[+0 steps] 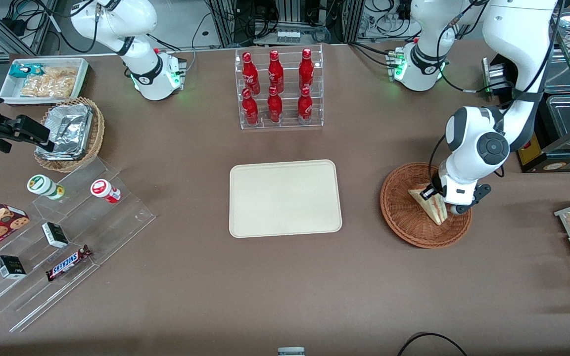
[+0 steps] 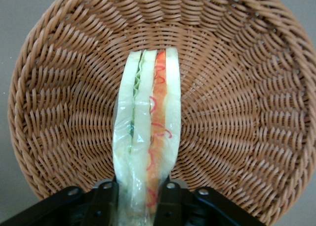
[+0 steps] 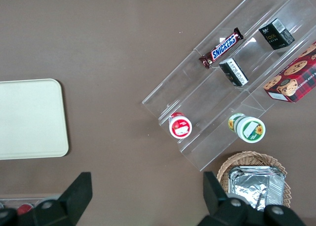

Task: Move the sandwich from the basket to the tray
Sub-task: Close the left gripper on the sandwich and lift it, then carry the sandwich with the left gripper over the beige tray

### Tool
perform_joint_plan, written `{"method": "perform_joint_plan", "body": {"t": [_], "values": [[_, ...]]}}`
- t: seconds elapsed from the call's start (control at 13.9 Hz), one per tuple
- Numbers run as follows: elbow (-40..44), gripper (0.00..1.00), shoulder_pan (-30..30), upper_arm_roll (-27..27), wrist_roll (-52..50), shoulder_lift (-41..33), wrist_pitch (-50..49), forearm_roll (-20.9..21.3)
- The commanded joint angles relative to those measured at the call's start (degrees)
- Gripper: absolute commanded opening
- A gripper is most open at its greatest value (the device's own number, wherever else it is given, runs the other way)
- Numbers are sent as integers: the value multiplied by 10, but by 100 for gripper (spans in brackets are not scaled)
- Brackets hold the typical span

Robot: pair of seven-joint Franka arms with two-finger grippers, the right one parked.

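On the brown table [image 1: 285, 287], the reddish-brown basket [image 1: 403, 217] sits toward the working arm's end from the cream tray [image 1: 285, 198], well apart from it. In it the sandwich [image 1: 431, 203] stands on edge, and the gripper [image 1: 442, 201] has its black fingers [image 2: 170, 199] closed against the bread on both sides, filling layers showing between them. The tray's surface is bare. Toward the parked arm's end from the tray, clear stepped shelves [image 1: 67, 237] carry a bar reading SNICKERS [image 1: 69, 262], small dark boxes and two round tubs. Farther from the camera than the tray, a clear rack [image 1: 279, 89] holds six red bottles; a paler wicker basket [image 1: 74, 133] holds a foil container [image 1: 67, 129].
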Motion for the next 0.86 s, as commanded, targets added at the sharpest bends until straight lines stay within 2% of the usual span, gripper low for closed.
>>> {"method": "perform_joint_plan", "body": {"t": [0.0, 0.14, 0.22, 0.5, 0.65, 0.79], "values": [[32, 5, -5, -1, -1, -24, -53, 4], [86, 4, -12, -3, -1, -21, -138, 12], [106, 2, -25, -3, -1, -19, -167, 30], [142, 1, -77, -4, 28, -9, -216, 61], [173, 2, -100, -7, 61, -3, -269, 64], [211, 2, -132, -7, 60, 22, -279, 66]]}}
